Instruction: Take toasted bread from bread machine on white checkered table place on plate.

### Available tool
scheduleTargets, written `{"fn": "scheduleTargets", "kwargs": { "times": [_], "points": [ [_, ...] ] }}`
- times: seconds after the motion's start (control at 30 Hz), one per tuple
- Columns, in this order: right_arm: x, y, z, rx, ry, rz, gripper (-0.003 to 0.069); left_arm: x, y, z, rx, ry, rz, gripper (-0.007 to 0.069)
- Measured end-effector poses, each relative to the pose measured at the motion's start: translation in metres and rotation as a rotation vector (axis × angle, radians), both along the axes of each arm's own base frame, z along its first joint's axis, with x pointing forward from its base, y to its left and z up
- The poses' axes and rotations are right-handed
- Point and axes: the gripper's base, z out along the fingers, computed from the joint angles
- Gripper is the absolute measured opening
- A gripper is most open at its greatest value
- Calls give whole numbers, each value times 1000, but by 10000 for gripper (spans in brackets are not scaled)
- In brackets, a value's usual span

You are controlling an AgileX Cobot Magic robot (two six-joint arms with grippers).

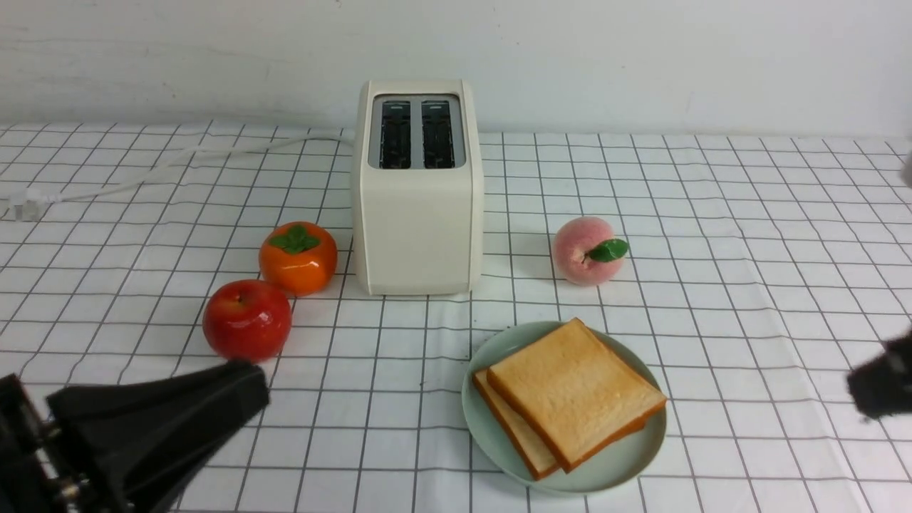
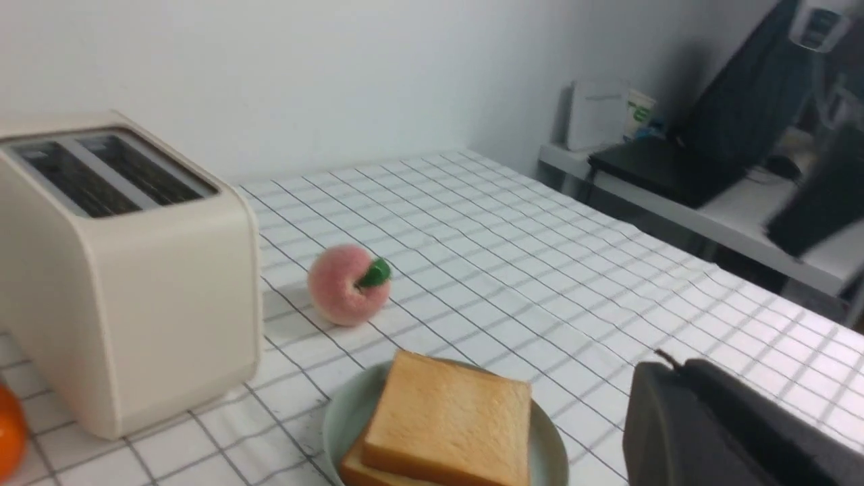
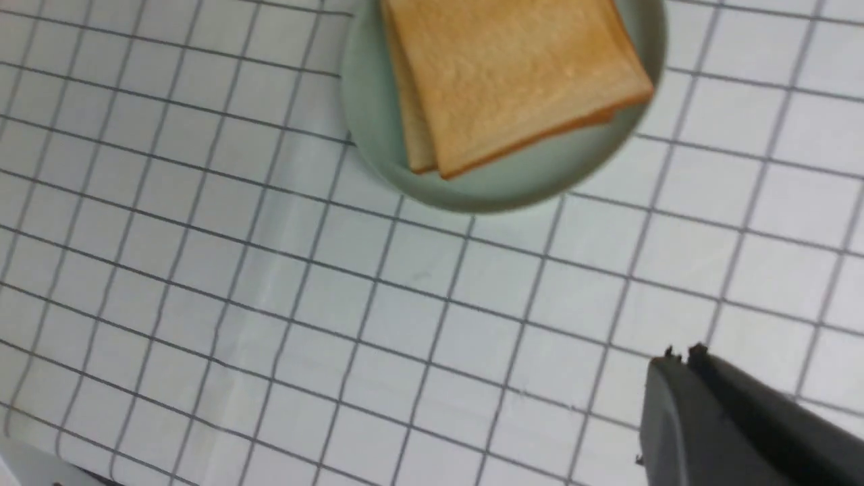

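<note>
Toasted bread (image 1: 573,388) lies as two slices stacked askew on the plate (image 1: 620,463), with the slots of the bread machine (image 1: 417,214) bare, so the job looks done. Left gripper (image 1: 246,390) and right gripper (image 1: 871,388) are both pinched closed on nothing, apart from the plate. A careless sweep could clip the rim and slide the top slice off, or the left could knock the red apple (image 1: 247,318) near it.

A glossy red round apple (image 1: 247,319) sits at the front left. Just behind it, to its right, is a shiny orange persimmon (image 1: 298,258) with a green leafy cap; whether the two touch cannot be told. A fuzzy pink peach (image 1: 586,251) with one green leaf lies well apart on the right. Behind them is a plain white wall (image 1: 641,57). The left wrist view shows a blurred white side desk (image 2: 742,223) carrying an open black laptop (image 2: 709,135).
</note>
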Motion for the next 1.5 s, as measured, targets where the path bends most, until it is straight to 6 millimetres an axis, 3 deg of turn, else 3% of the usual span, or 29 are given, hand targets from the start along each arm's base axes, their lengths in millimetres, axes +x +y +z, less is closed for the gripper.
{"fn": "scheduleTargets", "kwargs": {
  "times": [0.03, 0.07, 0.1, 0.27, 0.5, 0.8, 1.5],
  "points": [
    [-19, -6, -2, -29, 2, -22, -3, -4, 7, 0, -15, -21, 34, -13],
    [-22, -7, -2, -33, -4, -23, -3, -6, 8, 0, -21, -28, 34, -13],
    [-46, -14, -5, -49, -24, -51, -3, -11, 15, -2, -38, -49, 63, -13],
    [-99, -28, -20, -76, -160, -90, -2, -22, 26, -12, -71, -82, 84, -13],
    [-141, -35, -41, -32, -351, -114, 4, -23, 27, -19, -66, -73, 88, -13],
    [-163, -38, -48, -29, -380, -104, 13, -23, 27, -19, -66, -73, 88, -13],
    [-163, -41, -58, -58, -364, -126, 36, -22, 27, -19, -66, -73, 88, -8]
  ]
}}
